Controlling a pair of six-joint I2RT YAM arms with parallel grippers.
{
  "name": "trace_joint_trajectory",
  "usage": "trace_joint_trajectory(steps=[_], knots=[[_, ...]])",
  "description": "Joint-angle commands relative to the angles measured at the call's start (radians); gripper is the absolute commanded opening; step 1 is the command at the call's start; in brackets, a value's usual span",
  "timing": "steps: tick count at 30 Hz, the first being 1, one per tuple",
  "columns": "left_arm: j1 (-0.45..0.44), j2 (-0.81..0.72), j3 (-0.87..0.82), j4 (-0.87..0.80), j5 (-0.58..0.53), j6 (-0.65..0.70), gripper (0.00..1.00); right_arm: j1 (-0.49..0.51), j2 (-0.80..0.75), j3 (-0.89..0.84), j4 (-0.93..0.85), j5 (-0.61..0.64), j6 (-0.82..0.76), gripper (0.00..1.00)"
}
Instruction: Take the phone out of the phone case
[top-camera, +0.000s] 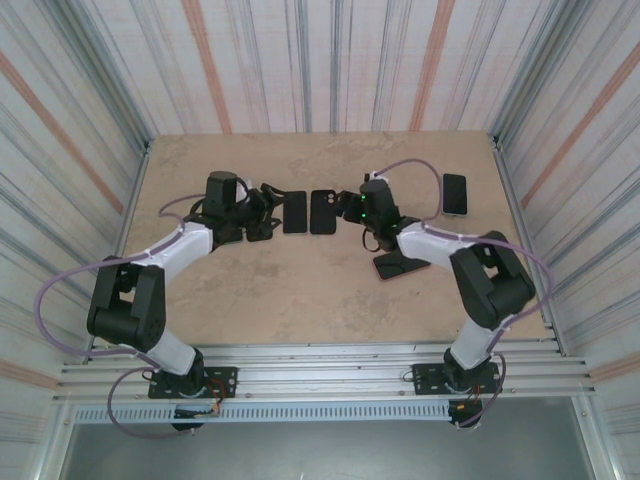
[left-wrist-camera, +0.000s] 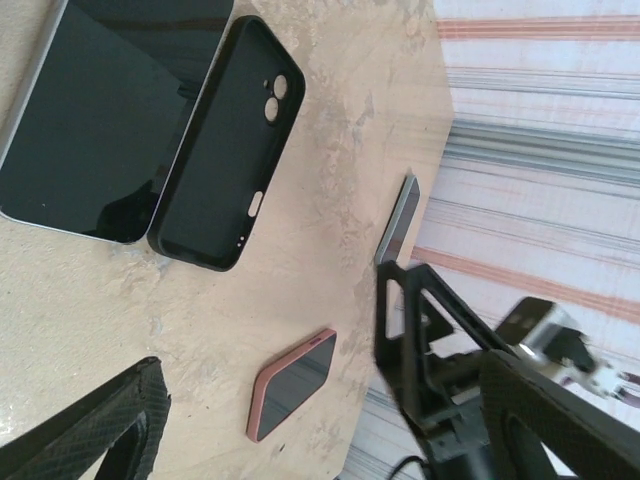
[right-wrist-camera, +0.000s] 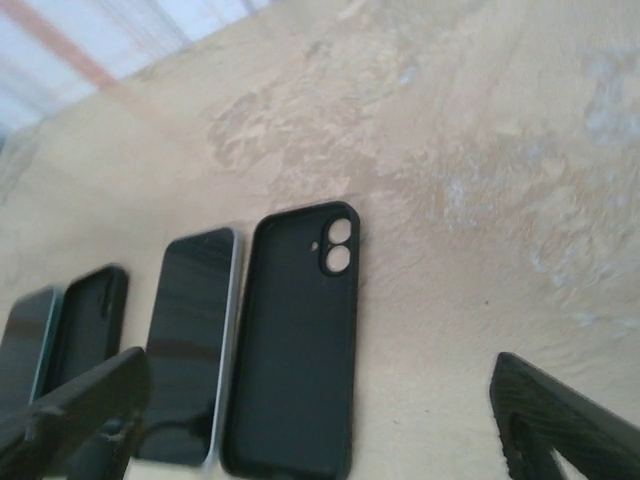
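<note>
Phone (top-camera: 294, 212): lies flat and screen-up at the middle of the table (top-camera: 300, 300), left of its case, with its pale long edge showing in the right wrist view.
Phone case (top-camera: 323, 212): black, hollow side up, camera cut-outs at the far end. It sits just right of the phone, long edge to long edge; whether the two touch cannot be told.
Task state: judged complete or nearly so, since the phone lies outside the case.
Left gripper (top-camera: 272, 213): just left of the phone, its fingers (left-wrist-camera: 110, 430) spread wide and holding nothing.
Right gripper (top-camera: 346, 210): just right of the case, its fingers (right-wrist-camera: 560, 415) likewise spread wide and empty.
Phone, handling: probably stiff, and dense for its thinness. The glass face looks smooth, so it is likely slippery and liable to crack if dropped or levered.
Phone, hold: best taken across the two long edges near mid-length, with the pads clear of the screen. Lying flat, it offers little edge to pinch.
Case, handling: probably light and somewhat flexible at the rim, and likely to slide when pushed.
Case, hold: best taken by one side wall.
Bystanders: a pink-cased phone (top-camera: 400, 266) lies near right, and a dark phone (top-camera: 455, 193) lies far right. Both are well apart from the working pair.
</note>
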Motion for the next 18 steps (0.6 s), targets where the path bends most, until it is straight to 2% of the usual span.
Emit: trace_joint_trajectory(steps=[1, 3, 8, 12, 15, 18], knots=[[-0.01, -0.048, 0.025, -0.032, 0.024, 0.065, 0.86, -0.058, -0.097, 0.006, -0.204, -0.211, -0.256, 0.99], [-0.021, -0.05, 0.022, -0.03, 0.023, 0.063, 0.91, -0.102, -0.14, 0.023, -0.317, -0.295, -0.377, 0.99], [-0.059, -0.052, 0.018, -0.021, 0.014, 0.062, 0.92, -0.214, -0.233, 0.061, -0.575, -0.441, -0.636, 0.99], [-0.079, -0.052, 0.013, -0.015, 0.008, 0.062, 0.92, -0.269, -0.292, 0.072, -0.775, -0.529, -0.951, 0.99], [-0.087, -0.051, 0.011, -0.017, 0.013, 0.066, 0.92, -0.29, -0.308, 0.087, -0.931, -0.555, -1.189, 0.99], [-0.09, -0.054, 0.012, -0.02, 0.02, 0.071, 0.92, -0.297, -0.302, 0.082, -1.067, -0.501, -1.445, 0.99]])
